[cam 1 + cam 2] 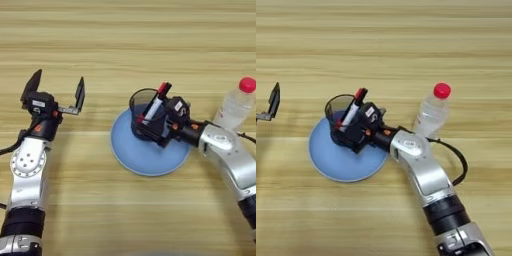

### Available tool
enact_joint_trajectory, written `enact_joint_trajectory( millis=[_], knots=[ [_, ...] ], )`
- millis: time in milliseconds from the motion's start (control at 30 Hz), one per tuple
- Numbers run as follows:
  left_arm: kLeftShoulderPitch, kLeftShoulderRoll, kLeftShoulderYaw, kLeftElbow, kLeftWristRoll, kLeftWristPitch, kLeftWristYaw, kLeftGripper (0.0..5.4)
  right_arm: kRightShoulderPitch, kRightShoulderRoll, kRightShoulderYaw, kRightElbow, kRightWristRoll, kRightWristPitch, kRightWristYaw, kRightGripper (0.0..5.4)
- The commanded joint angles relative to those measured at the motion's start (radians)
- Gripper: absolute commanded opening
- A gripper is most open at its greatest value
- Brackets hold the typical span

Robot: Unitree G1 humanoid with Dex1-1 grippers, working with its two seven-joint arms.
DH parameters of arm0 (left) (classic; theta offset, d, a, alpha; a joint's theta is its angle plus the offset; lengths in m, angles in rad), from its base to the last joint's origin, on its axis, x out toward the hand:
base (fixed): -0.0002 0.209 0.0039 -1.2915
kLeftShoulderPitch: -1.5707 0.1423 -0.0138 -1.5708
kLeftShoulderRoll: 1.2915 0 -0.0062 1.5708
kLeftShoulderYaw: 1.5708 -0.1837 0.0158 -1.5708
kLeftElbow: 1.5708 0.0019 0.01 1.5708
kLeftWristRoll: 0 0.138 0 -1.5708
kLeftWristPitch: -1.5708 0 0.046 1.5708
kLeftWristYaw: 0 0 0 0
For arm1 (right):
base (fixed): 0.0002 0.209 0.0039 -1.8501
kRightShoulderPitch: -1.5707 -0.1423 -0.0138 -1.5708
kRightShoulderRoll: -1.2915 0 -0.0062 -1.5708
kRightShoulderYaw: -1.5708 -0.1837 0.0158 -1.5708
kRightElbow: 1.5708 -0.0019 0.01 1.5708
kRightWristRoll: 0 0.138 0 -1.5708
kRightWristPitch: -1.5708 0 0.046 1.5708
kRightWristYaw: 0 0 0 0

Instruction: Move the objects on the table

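My left gripper idles wide open at 9 o'clock. Cup with marker sits on blue plate, my right gripper clamped on it. Bottle upright at 3 o'clock on table.

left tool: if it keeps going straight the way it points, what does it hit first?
Nothing, as far as the views show. The left tool, fingers open, points toward the table's far edge, with only bare wood ahead; height unclear.

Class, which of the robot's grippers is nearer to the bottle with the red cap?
Right. The right gripper is at the dark cup on the blue plate, just left of the bottle. The left gripper hangs open far to the left.
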Motion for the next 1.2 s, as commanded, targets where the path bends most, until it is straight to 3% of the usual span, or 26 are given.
enact_joint_trajectory(
  millis=[33,100,267,400,567,900,1200],
  knots=[
    [-0.004,0.007,-0.005,-0.01,-0.012,0.0,-0.018,5.4,0.011,-0.013,-0.005,-0.059,0.012,0.008,0.014,4.8],
    [0.001,0.007,-0.01,-0.024,-0.052,0.024,-0.056,5.4,0.011,-0.017,-0.006,-0.072,0.015,0.014,0.017,4.8],
    [0.064,0.069,-0.059,-0.144,-0.255,0.192,-0.317,5.4,0.005,-0.035,-0.013,-0.101,0.023,0.032,0.03,4.8],
    [0.108,0.137,-0.06,-0.209,-0.362,0.29,-0.485,5.4,-0.001,-0.058,-0.022,-0.124,0.031,0.049,0.043,4.8],
    [0.14,0.185,-0.046,-0.267,-0.47,0.395,-0.631,5.4,-0.006,-0.086,-0.036,-0.147,0.045,0.064,0.061,4.8],
    [0.167,0.229,-0.084,-0.35,-0.465,0.437,-0.788,5.4,-0.035,-0.195,-0.121,-0.209,0.157,0.139,0.179,4.79],
    [0.145,0.235,-0.128,-0.366,-0.441,0.463,-0.842,5.4,-0.044,-0.263,-0.151,-0.265,0.231,0.172,0.265,4.79]
  ],
)
